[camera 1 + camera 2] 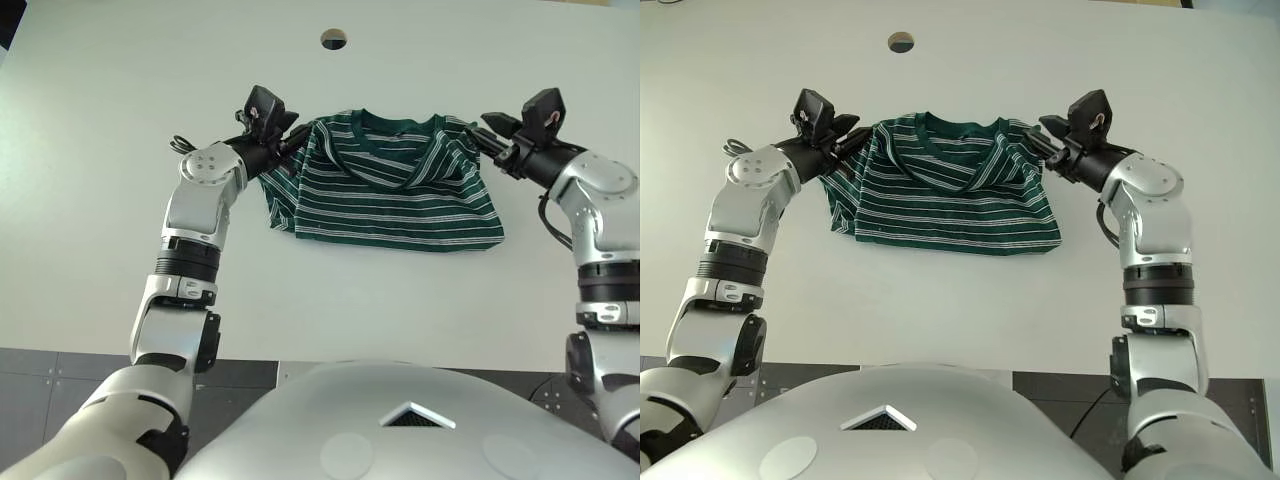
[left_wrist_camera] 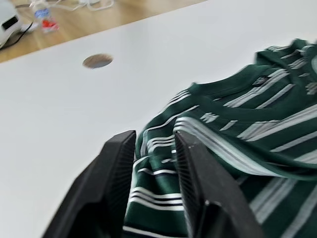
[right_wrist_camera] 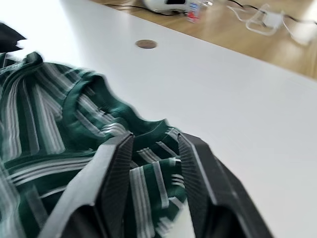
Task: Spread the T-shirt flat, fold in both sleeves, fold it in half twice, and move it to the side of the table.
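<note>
The white table (image 1: 110,110) is sitting in front of the robot. On the left side, the left gripper (image 1: 294,138) is reaching over the table to the T-shirt's (image 1: 385,195) left shoulder. Its two black fingers (image 2: 119,168) are apart at the green cloth, and a fold of the striped cloth is showing between them in the left wrist view.

In the middle, the dark green T-shirt with thin white stripes is lying near the middle of the table. Its neck is pointing away from the robot. Its two shoulders are lying loose, and the front of the neck is sagging down between them. The bottom part is resting on the table and is looking fairly flat and smooth. A small round hole (image 1: 333,39) is showing in the table past the neck, well apart from the shirt.

On the right side, the right gripper (image 1: 480,135) is at the T-shirt's right shoulder. Its fingers (image 3: 195,168) are apart too. Past the far edge of the table, a wooden floor (image 3: 237,29) is showing.
</note>
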Controlling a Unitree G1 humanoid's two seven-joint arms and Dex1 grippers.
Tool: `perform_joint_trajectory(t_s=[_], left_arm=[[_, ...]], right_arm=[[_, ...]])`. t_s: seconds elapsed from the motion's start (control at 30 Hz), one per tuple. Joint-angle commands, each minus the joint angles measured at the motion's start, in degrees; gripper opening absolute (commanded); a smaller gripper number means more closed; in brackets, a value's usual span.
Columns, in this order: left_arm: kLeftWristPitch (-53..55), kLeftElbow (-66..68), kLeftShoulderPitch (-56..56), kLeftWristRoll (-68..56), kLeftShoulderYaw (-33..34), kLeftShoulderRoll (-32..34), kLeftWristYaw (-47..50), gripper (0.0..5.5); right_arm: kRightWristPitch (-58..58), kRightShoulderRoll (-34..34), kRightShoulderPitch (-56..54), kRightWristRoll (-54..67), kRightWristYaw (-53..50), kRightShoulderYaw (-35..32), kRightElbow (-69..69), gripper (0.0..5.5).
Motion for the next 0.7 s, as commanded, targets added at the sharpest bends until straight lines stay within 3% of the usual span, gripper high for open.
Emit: perform_joint_trajectory(t_s=[0.03,0.23,0.47,0.6,0.7], left_arm=[[-2.28,6.05,-3.22,2.86,1.76,-0.97,5.00,1.75],[-1.71,-0.71,1.44,2.26,4.74,2.44,3.75,1.75],[3.59,-22.15,11.80,-4.06,4.59,4.67,-4.45,1.75],[4.77,-30.32,15.01,-3.93,0.72,3.36,-5.38,1.13],[5.20,-34.00,16.38,-2.69,-4.30,2.11,-5.96,0.64]], right_arm=[[-2.43,1.23,-3.47,-5.05,-7.60,-1.07,7.99,2.11],[-11.88,1.00,0.37,-10.62,-7.86,1.95,1.59,2.11],[-17.15,0.66,5.96,-9.18,-0.57,4.61,-10.79,0.88],[-20.42,-0.75,6.73,-13.03,1.39,7.42,-11.36,0.14],[-21.31,-2.27,6.97,-16.66,3.84,10.95,-10.91,0.10]])
